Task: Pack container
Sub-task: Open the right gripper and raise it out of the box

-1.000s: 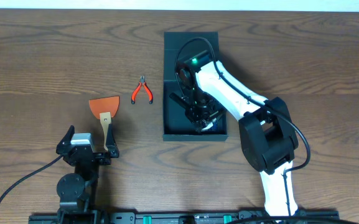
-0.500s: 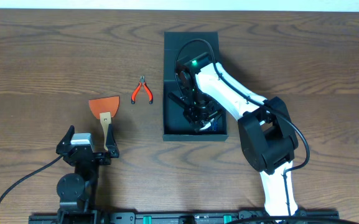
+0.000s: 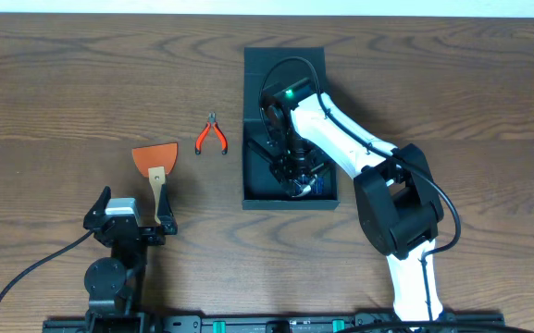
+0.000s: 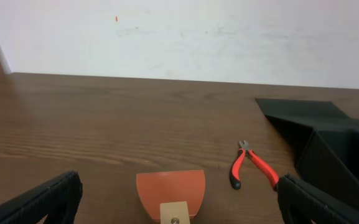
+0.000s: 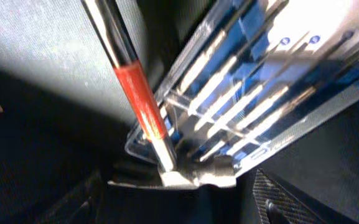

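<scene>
We're looking at the container [image 3: 254, 180]: dark teal-green, matte, rigid and rectangular. It's sitting mid-counter [image 3: 63, 83] with its flap lid [image 3: 265, 57] lying open and flat on the far side. The counter is showing brown wood grain.

Inside, at the near end, a clear plastic case [image 5: 254, 106] with a blue insert is lying tilted, and rows of thin shiny bits are showing through it. A polished metal rod [image 5: 135, 93] with a red band is crossing the case's corner. We can't tell what it belongs to.

The right arm [image 3: 350, 139], white shells with black joints, is reaching from the near edge diagonally over the container, with the wrist pitching down into the box. The right tool [image 3: 296, 178] is sitting low inside, over the case. Its fingers [image 5: 279, 199] are standing apart either side of the case's corner, not clamping it as far as we're seeing.

The left tool [image 3: 133, 213] is sitting low at the near left, fingers spread wide and gripping nothing.

A scraper [image 3: 155, 159] with an orange fan-shaped blade and a pale wooden handle is lying just ahead of the left tool, its handle end running in beside one finger. Small pliers [image 3: 212, 137] with red handles are lying between scraper and container, apart from both. The arm is covering much of the container's inside from above.
</scene>
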